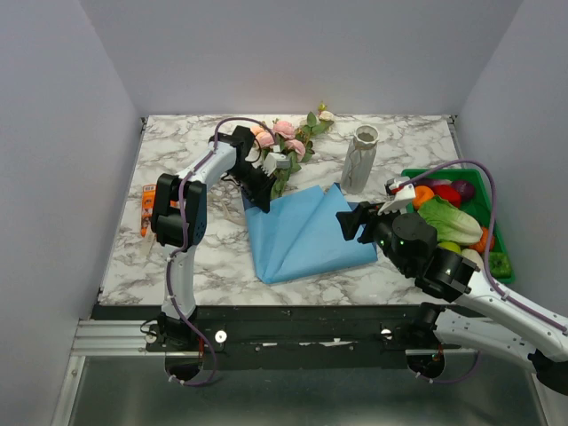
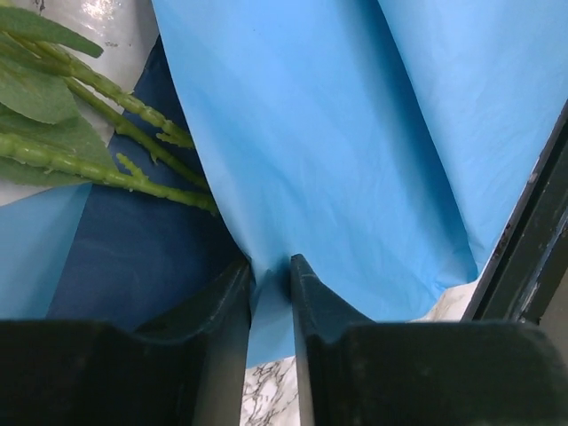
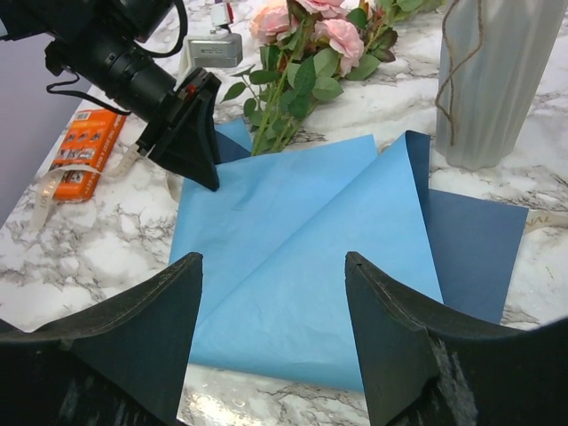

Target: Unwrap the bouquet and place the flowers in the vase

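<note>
The left arm (image 1: 177, 213) rises along the table's left side, elbow raised and wrist bent toward the centre; the left gripper (image 2: 271, 266) pinches a fold of sky-blue wrapping paper (image 2: 355, 142). The right arm (image 1: 444, 266) reaches in from the near right corner, the right gripper (image 3: 271, 266) spread wide, holding nothing

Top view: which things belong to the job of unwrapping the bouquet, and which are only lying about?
Job: flowers; blue paper, pinched by the left gripper; vase.
Lying about: green crate; toy produce in it; orange packet.
</note>
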Tool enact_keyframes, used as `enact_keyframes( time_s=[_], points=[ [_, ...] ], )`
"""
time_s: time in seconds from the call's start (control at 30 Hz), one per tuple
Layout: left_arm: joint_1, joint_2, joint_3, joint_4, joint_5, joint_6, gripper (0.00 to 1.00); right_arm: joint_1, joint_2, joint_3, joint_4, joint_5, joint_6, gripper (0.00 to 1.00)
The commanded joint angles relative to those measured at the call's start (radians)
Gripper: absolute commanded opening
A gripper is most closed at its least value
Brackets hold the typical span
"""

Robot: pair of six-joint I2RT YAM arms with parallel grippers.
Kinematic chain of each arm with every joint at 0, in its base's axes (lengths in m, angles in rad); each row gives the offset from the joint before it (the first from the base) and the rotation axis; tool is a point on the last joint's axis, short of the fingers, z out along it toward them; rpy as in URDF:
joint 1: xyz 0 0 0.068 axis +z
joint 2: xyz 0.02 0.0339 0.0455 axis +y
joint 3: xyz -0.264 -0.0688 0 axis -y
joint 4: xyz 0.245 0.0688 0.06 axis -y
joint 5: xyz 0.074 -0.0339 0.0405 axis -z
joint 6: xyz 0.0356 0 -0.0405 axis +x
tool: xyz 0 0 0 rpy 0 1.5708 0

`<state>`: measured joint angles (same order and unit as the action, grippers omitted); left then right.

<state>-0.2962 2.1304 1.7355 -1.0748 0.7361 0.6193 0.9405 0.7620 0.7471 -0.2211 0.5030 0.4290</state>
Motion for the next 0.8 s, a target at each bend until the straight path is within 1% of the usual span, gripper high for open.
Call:
enact_keyframes(
  time_s=[0.0, 0.03, 0.13, 0.2, 0.27, 0.47, 0.53, 0.6, 0.7, 0.77],
  points=[
    [0.0, -0.021, 0.045, -0.033, 0.022, 0.005, 0.23, -0.003, -0.003, 0.011, 0.025, -0.014, 0.008, 0.73],
    [0.0, -0.024, 0.05, -0.036, 0.025, 0.005, 0.16, -0.003, -0.003, 0.014, 0.025, -0.015, 0.008, 0.73],
    [-0.004, -0.044, 0.065, -0.05, 0.029, -0.001, 0.08, -0.005, -0.003, 0.015, 0.026, -0.014, 0.007, 0.73],
    [-0.011, -0.075, 0.081, -0.08, 0.049, 0.007, 0.05, -0.005, -0.001, 0.023, 0.025, -0.014, 0.001, 0.73],
    [-0.017, -0.125, 0.088, -0.109, 0.08, 0.017, 0.05, -0.005, 0.002, 0.031, 0.025, -0.006, -0.013, 0.73],
    [-0.072, -0.294, 0.07, -0.155, 0.149, 0.033, 0.11, -0.003, 0.007, 0.078, 0.023, 0.014, -0.062, 0.73],
    [-0.096, -0.366, 0.05, -0.165, 0.167, 0.039, 0.17, -0.005, 0.007, 0.093, 0.02, 0.019, -0.073, 0.73],
    [-0.11, -0.43, 0.029, -0.177, 0.178, 0.046, 0.21, -0.005, 0.007, 0.103, 0.016, 0.023, -0.088, 0.73],
    [-0.133, -0.495, -0.01, -0.214, 0.193, 0.089, 0.27, -0.003, 0.003, 0.121, 0.006, 0.028, -0.102, 0.73],
    [-0.144, -0.533, -0.033, -0.253, 0.204, 0.141, 0.28, -0.003, 0.003, 0.135, 0.005, 0.029, -0.111, 0.73]
  ],
)
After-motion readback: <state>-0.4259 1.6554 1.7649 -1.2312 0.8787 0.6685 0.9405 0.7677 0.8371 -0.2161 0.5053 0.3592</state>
